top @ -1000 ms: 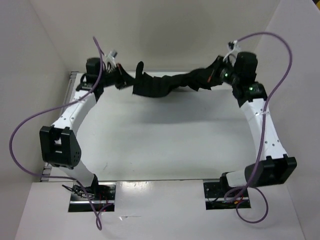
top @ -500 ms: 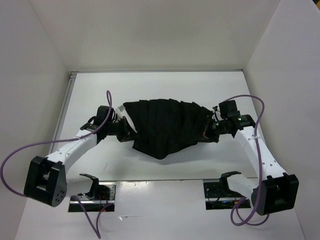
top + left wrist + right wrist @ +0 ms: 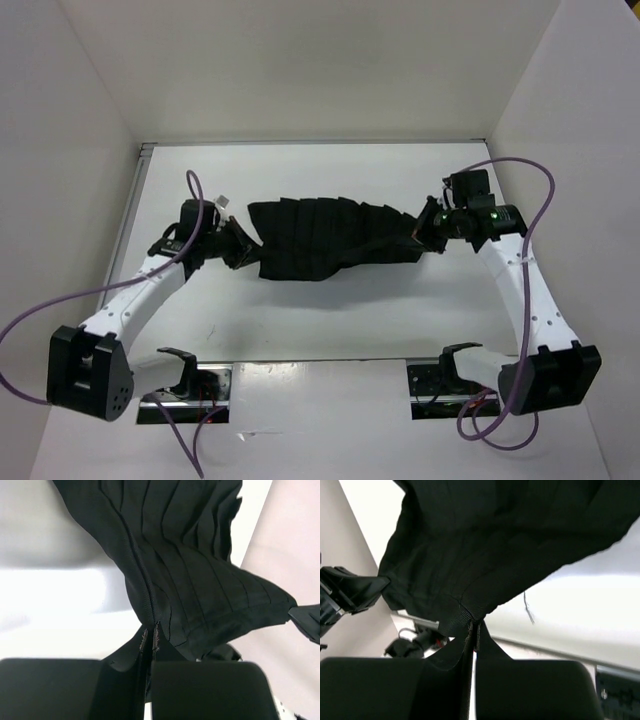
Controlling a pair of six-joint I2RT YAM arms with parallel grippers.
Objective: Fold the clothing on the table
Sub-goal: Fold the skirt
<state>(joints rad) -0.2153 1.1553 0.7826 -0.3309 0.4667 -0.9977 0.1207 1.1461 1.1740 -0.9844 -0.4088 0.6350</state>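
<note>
My left gripper point(image 3: 240, 250) was clamped shut on one end of the clothing point(image 3: 320, 240), and my right gripper point(image 3: 424, 233) on the other. The plain black pleated fabric spanned between them over the table point(image 3: 330, 315).

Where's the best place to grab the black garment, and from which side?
Probably its two end corners along the banded edge, coming in from either side. The clothing spans between the left gripper and the right gripper, both shut on those corners, and the pleats fan out from there.
</note>
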